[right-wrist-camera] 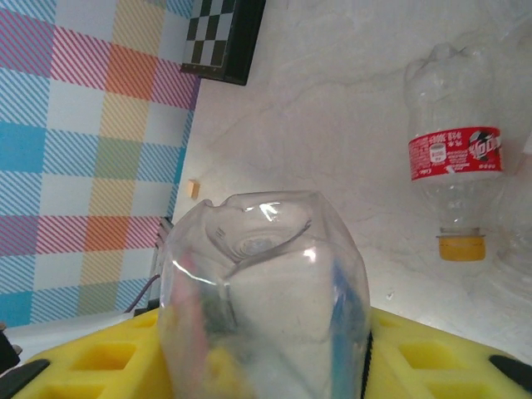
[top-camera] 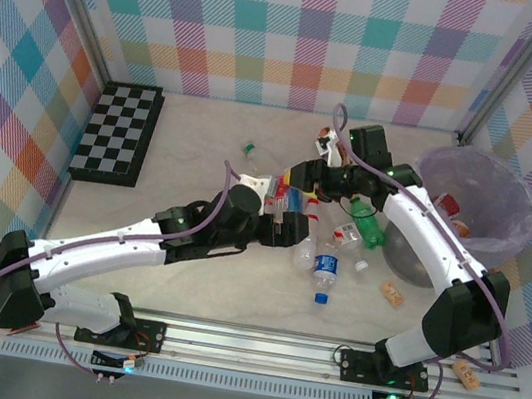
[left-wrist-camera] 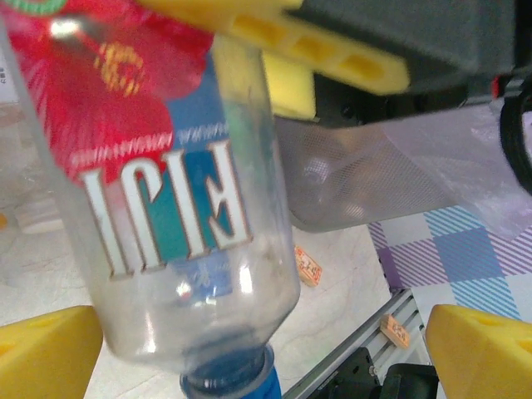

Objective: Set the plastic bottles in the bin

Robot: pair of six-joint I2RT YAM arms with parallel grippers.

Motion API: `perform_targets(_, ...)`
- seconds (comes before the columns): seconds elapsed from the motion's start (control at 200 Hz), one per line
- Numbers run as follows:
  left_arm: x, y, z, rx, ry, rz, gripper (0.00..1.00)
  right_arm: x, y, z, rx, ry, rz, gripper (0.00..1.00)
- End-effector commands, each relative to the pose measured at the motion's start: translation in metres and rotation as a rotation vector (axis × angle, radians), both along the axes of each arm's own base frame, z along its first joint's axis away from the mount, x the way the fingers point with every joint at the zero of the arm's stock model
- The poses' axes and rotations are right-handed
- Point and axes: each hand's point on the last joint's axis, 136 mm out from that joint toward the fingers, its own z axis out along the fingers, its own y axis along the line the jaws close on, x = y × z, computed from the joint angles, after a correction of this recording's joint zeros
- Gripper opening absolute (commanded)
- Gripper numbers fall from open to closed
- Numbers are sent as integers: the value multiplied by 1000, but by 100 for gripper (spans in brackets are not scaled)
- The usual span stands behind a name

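You had a tabletop [top-camera: 205,139] with a big grey bin [top-camera: 504,197] at the far right, lined with a purple bag. The chessboard [top-camera: 120,131] lay at the far left, well apart from the bin. Your two arms met in the middle.

Your right gripper [top-camera: 302,177] was clenched on the Fiji bottle [left-wrist-camera: 166,208], which pointed cap down and tilted. Your left gripper [top-camera: 287,208] was spread wide around that bottle, with a gap on one side.

A green bottle [top-camera: 368,226] and a blue-label bottle [top-camera: 325,267] lay on the tabletop, left of the bin. A red-label bottle [right-wrist-camera: 455,154] lay there too. A small tan piece [top-camera: 393,295] sat near the bin.
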Motion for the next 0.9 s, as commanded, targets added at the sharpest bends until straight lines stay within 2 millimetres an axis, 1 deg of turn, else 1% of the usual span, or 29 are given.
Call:
perform_targets(0.0, 1, 12, 4, -2, -22, 26, 100, 9, -8, 21, -15, -78, -11, 49)
perform_targets(0.09, -1, 22, 3, 9, -28, 45, 100, 17, -24, 37, -40, -125, -51, 49)
perform_targets(0.17, -1, 31, -4, 29, -17, 64, 99, 25, -45, 56, -81, -185, -107, 48)
perform_targets(0.225, 0, 35, -9, 35, -5, 74, 99, 29, -61, 75, -73, -224, -143, 48)
perform_targets(0.305, 1, 37, -12, 28, 11, 83, 99, 31, -83, 103, -46, -272, -189, 48)
perform_targets(0.39, 5, 39, -15, 42, 27, 91, 99, 32, -113, 129, -72, -340, -267, 47)
perform_targets(0.435, 9, 40, -15, 48, 32, 107, 99, 33, -134, 141, -83, -369, -323, 47)
perform_targets(0.455, 8, 44, -21, 76, 52, 113, 99, 32, -142, 146, -80, -379, -343, 47)
perform_targets(0.55, 13, 44, -29, 73, 96, 122, 98, 28, -178, 170, -67, -427, -428, 48)
perform_targets(0.585, 14, 41, -30, 54, 111, 114, 98, 27, -194, 177, -79, -443, -475, 47)
perform_targets(0.63, 13, 40, -37, 55, 138, 108, 97, 25, -214, 183, -108, -463, -535, 47)
perform_targets(0.645, 16, 36, -32, 28, 127, 106, 97, 25, -220, 183, -119, -465, -556, 47)
perform_targets(0.72, 18, 35, -37, 26, 144, 113, 97, 23, -255, 188, -191, -487, -673, 47)
perform_targets(0.795, 19, 34, -42, 30, 157, 116, 97, 22, -289, 188, -254, -491, -785, 47)
perform_targets(0.895, 21, 33, -48, 39, 171, 117, 97, 22, -322, 183, -311, -469, -885, 47)
